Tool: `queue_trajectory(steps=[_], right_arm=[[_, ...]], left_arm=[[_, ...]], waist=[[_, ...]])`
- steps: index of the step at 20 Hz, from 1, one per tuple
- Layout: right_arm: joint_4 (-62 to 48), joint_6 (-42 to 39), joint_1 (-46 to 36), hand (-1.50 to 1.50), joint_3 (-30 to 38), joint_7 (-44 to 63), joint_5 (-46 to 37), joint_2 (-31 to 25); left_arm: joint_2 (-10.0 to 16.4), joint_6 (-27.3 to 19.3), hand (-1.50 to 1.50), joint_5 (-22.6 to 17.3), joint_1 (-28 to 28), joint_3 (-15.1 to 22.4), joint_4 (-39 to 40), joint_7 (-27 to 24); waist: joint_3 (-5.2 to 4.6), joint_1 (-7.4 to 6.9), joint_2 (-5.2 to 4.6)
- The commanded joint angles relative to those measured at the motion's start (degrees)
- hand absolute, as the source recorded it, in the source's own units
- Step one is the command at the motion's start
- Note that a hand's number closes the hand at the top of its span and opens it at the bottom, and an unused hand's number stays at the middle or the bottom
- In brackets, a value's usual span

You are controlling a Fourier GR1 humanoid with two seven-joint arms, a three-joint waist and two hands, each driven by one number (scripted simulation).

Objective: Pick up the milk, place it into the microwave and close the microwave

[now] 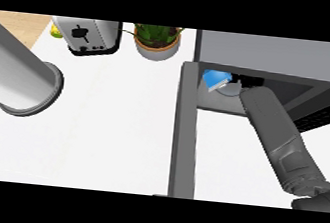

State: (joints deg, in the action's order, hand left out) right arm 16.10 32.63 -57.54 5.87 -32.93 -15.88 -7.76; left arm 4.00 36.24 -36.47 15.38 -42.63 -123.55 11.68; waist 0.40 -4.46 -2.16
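The microwave [277,54] fills the upper right of the frame, its grey top seen from above and its dark cavity open just below. Its door [185,135] is swung wide and stands edge-on as a grey bar running down the middle of the frame to the lower edge. The milk [216,79], a small blue and white carton, sits in the upper left corner of the cavity, just right of the door's hinge end and under the front edge of the microwave's top. The right forearm [281,134] comes in from the lower right corner and slants up and left into the opening. Only a few black parts of the right hand [249,82] show at its tip, just right of the milk; I cannot tell whether its fingers are curled or straight, nor whether it touches the carton. A black panel [323,116] lies at the right edge, beside the cavity. A thick pale grey cylinder with a dark round base stands on the white counter [106,138] at the left; the left arm does not show. At the top, a toaster [92,36] stands left of a potted plant [157,41], both well apart from the milk.
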Motion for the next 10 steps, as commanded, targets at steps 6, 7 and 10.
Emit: queue_trajectory(steps=[6, 7, 10], right_arm=[[-5.3, 9.4, -2.9, 1.50, -0.2, -3.7, -3.4, -3.9], [-6.3, 8.5, -2.9, 1.50, -0.4, -3.4, -3.9, -6.4], [-8.8, 9.5, -3.2, 1.50, -2.0, -2.9, -6.0, -7.3]], left_arm=[[1.0, -0.3, -1.50, 0.8, -2.7, 1.8, 1.7, 0.6], [0.9, 0.1, -1.50, 1.8, -2.5, 1.6, 2.3, 0.3], [1.1, -0.4, -1.50, 2.7, -3.8, 2.3, 2.3, 0.5]], waist=[[-0.16, -1.62, -0.81], [-0.18, -1.78, -1.07], [-0.15, -2.17, -1.35]])
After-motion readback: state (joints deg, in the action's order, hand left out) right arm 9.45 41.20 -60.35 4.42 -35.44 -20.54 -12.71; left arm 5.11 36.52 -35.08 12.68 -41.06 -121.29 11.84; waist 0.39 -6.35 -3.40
